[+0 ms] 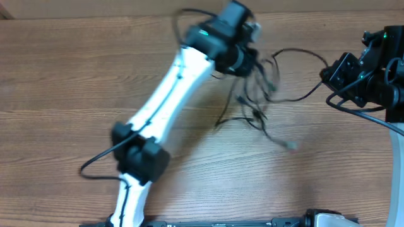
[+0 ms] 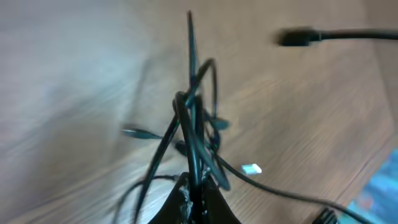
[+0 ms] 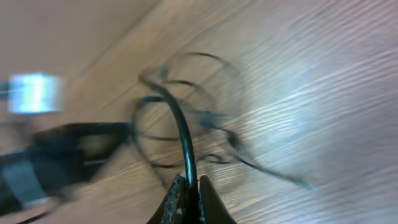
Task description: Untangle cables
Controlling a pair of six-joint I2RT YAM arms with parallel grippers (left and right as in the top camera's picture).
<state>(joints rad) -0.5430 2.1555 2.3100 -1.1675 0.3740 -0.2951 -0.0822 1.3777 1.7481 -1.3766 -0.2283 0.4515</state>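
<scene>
**Both claws pinching cord, much of it a blur**

The cables (image 1: 255, 94) hang in a loose knot above the wooden worktop (image 1: 76, 75), just off the tip of the left arm and toward the far edge. From above, the arm's dark wrist covers the top of the knot, so you can't see there where the grip is. The wrist view settles it: the left claw (image 2: 198, 186) is pressed together on a bundle of strands that hang from it and splay into loops. How many strands it holds is not clear, since they overlap and smear.

One strand arcs out of the knot across to the right arm. The right claw (image 3: 189, 186) is closed tight on that single strand, which curves up and away into the blurred loops beyond.

A small pale plug (image 1: 291, 146) hangs above the wood at the near end of a trailing strand, apart from the knot. A dark plug (image 2: 295, 38) shows in the left wrist view, too soft to tell which strand it belongs to. A bright patch at the left of the right wrist view is unreadable.
</scene>
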